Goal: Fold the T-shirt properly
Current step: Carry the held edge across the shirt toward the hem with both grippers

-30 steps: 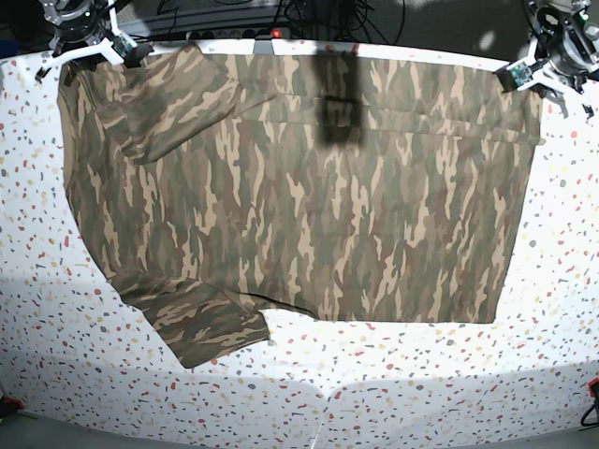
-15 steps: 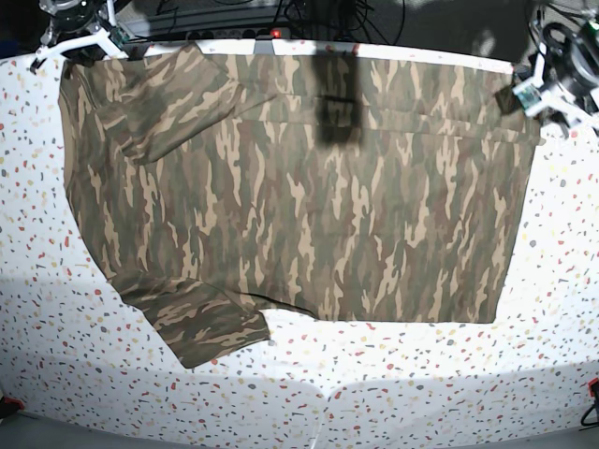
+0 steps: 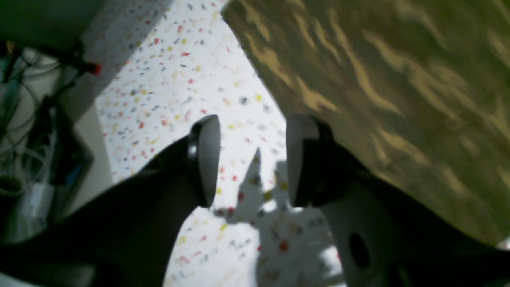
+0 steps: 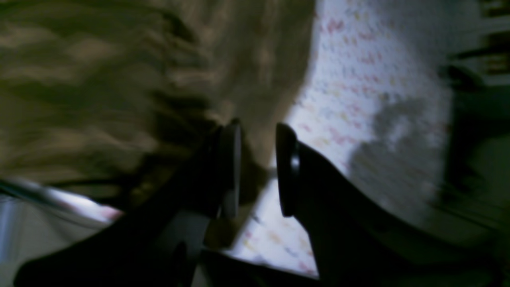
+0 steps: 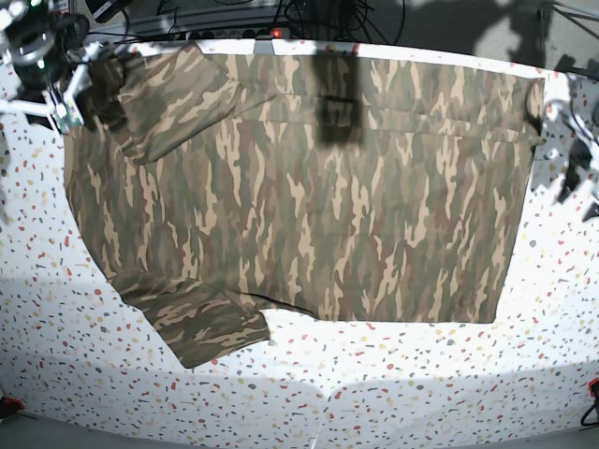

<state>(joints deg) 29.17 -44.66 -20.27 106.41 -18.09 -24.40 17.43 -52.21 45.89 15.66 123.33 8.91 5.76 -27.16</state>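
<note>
While T-shirt (image 5: 299,187) lies on speckled table (image 5: 393,383), left tool (image 3: 253,159) agape, right tool (image 4: 258,169) parted, cables (image 5: 234,14) behind.

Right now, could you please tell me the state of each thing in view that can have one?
T-shirt: spread flat on the table, one sleeve folded in over the body, the other lying out to the side.
Left gripper: open, empty, over bare table beside the shirt's edge.
Right gripper: jaws slightly apart at the shirt's edge; the view is too blurred to tell whether cloth is between them.
Table: partly covered by the shirt.
</note>
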